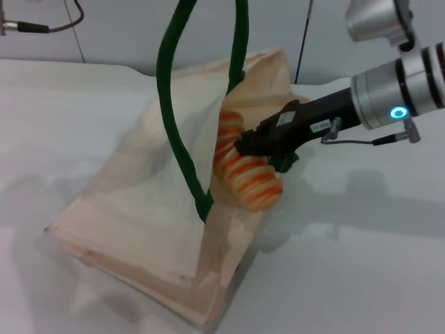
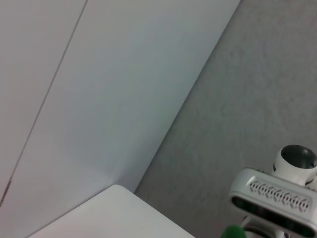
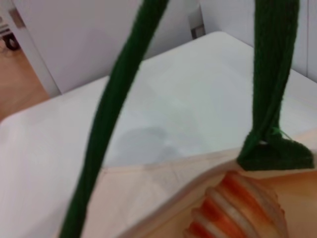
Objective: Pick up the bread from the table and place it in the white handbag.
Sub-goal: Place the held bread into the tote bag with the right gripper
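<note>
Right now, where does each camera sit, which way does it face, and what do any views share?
Head view: looks down at the white handbag on the table; the right gripper holds the bread at the bag's mouth.
Left wrist view: faces wall and floor; no fingers show.
Right wrist view: beside the bag, no fingers show.
Head and right wrist views share bread, bag and green handle.

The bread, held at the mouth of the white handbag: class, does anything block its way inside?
Nothing visible does. The right pincer holds the bread at the open mouth of the white handbag. The green rope handle is lifted upward, its two strands on either side of the opening rather than across it.
</note>
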Motion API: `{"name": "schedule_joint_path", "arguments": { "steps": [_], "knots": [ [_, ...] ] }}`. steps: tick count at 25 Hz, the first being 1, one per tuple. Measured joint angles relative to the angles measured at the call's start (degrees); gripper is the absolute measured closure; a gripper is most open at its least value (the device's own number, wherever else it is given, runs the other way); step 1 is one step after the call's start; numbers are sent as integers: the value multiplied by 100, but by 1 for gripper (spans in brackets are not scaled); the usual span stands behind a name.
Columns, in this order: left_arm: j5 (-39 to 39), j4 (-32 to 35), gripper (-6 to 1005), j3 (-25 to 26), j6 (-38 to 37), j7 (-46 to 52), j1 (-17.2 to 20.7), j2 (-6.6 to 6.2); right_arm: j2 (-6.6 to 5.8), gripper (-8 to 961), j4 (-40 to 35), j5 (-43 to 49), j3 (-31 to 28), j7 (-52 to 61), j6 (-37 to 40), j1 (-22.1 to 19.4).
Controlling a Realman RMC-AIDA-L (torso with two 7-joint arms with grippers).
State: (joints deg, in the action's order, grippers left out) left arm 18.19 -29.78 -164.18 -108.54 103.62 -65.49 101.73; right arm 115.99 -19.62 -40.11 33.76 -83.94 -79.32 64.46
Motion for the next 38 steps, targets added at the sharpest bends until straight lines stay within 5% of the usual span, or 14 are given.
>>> {"name": "schedule_joint_path", "arguments": {
  "steps": [38],
  "knots": [
    [28, 7, 882, 0, 26, -35, 9, 5, 56, 812, 753, -448, 65, -214, 818, 161]
  ]
}}
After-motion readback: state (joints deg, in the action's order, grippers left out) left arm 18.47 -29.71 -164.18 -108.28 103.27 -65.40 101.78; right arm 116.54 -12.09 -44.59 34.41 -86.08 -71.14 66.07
